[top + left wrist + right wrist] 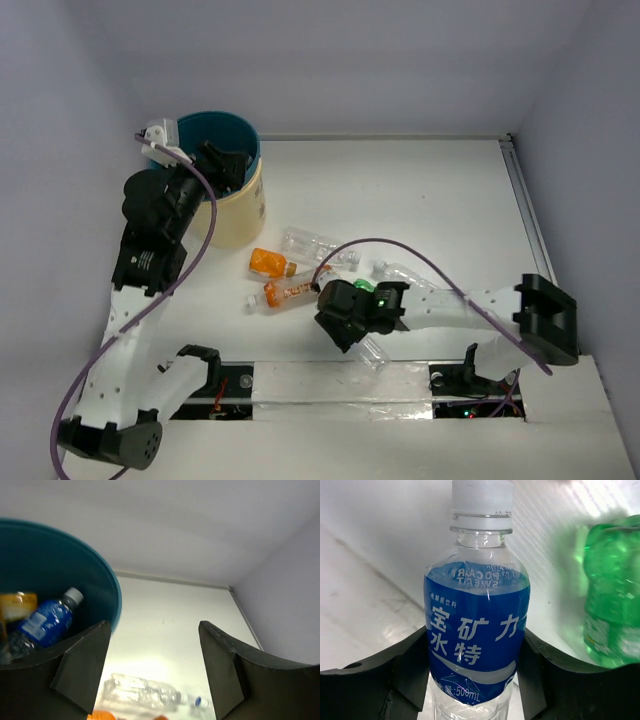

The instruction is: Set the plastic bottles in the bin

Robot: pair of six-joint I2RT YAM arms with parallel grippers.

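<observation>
White tabletop (430, 200), and the right gripper (475, 647) has its fingers pressed on either side of the blue-label bottle (477, 625). That plastic is slick and could squirt out on the lift! The green bottle (612, 605) just beside it may get knocked rolling. Orange bottles (268, 263) lie on the way to the bin (215, 120), where the left gripper (155, 650) hangs open and empty, crowding the drop.

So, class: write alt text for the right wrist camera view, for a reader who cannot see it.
A clear bottle with a blue label and white cap fills the view, gripped between the black fingers of the right tool. A green bottle shows at the right edge, with the white table behind.
</observation>
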